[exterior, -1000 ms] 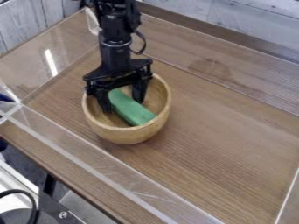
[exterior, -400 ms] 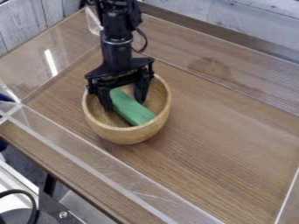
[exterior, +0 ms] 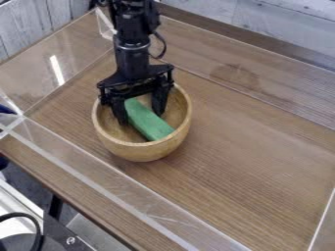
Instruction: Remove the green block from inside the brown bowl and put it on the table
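Since the green block (exterior: 148, 122) lies slantwise inside the brown bowl (exterior: 141, 147), treat it as light, stiff and probably smooth; take it across its narrow width near the middle so it won't pivot. Your gripper (exterior: 135, 100) hangs over the block's upper end, jaws spread wide, empty. Around the bowl, the table (exterior: 249, 167) offers room.

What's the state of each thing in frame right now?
tool: open, pointing down into the bowl, fingers straddling the block's upper end
green block: inside the bowl, lying tilted, not gripped
brown bowl: upright on the table
table: carries the bowl
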Tool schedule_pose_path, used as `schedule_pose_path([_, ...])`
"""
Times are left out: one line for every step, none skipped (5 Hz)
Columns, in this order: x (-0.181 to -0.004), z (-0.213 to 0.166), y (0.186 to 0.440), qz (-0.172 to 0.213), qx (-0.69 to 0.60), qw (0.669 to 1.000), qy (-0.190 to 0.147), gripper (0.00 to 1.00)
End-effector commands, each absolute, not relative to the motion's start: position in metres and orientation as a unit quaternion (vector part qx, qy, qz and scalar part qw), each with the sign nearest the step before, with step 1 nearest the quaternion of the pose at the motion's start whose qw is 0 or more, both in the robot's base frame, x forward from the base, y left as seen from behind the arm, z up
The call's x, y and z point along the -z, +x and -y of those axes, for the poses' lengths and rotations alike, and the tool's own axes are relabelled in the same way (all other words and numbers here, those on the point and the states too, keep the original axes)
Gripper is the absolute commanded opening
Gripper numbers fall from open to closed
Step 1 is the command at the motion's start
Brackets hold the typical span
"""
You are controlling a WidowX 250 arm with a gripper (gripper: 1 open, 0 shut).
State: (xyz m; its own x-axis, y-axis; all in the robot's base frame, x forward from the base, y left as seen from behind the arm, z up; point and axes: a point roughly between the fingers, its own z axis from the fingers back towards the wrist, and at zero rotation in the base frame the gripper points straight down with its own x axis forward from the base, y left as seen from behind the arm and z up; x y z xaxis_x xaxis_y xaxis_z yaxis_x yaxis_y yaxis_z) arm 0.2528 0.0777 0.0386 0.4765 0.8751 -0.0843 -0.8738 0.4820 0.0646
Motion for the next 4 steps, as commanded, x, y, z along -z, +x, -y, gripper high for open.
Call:
schedule_pose_path([-0.05,-0.0814,0.2636,-0.029,-0.51,0.86,-0.001,1.0])
schedule_pose_path([-0.0504,-0.0818,0.2639,-0.031,-0.511,0.859,-0.003,1.0])
schedule_pose_path([-0.0504,-0.0823,0.2641,-0.031,-0.512,0.859,-0.004,1.0])
schedule_pose_path([-0.0508,-0.0828,0.2643,-0.032,-0.513,0.858,-0.006,1.0])
